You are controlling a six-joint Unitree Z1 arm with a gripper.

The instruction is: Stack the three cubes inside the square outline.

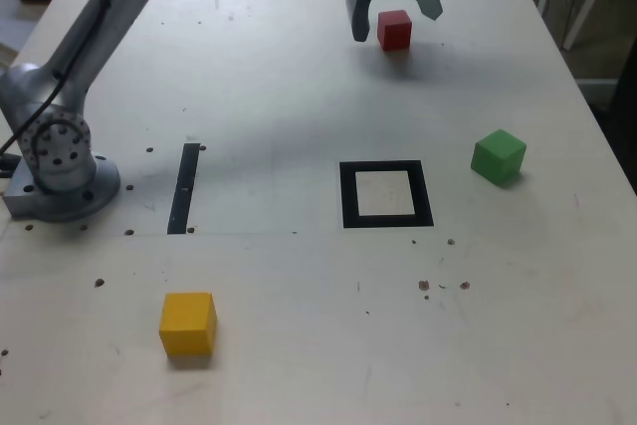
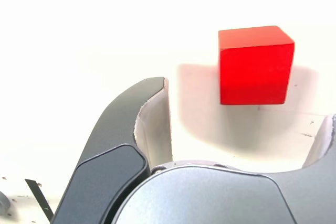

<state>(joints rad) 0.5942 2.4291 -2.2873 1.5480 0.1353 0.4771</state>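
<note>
Overhead, my gripper [image 1: 396,15] hangs at the far side of the table [image 1: 299,77] with its jaws spread wide and nothing between the pads; the red cube [image 1: 394,29] sits on the table right under the gap, apart from both fingers as far as I can judge. Through the wrist view, the same red cube [image 2: 255,65] lies flat on the pale surface ahead of the gripper [image 2: 247,124], one dark finger [image 2: 136,124] curving up beside it without touching; the other finger shows only as a sliver at the picture's edge.

Near the table's middle lies the square outline [image 1: 386,194], black frame with a pale centre, holding no cube. The green cube [image 1: 498,155] rests just off the outline toward the exterior view's right, slightly turned. The yellow cube [image 1: 188,323] sits well apart, near the front edge on the exterior view's left. A thin black strip [image 1: 184,187] lies between the arm's base [image 1: 62,171] and the outline.
</note>
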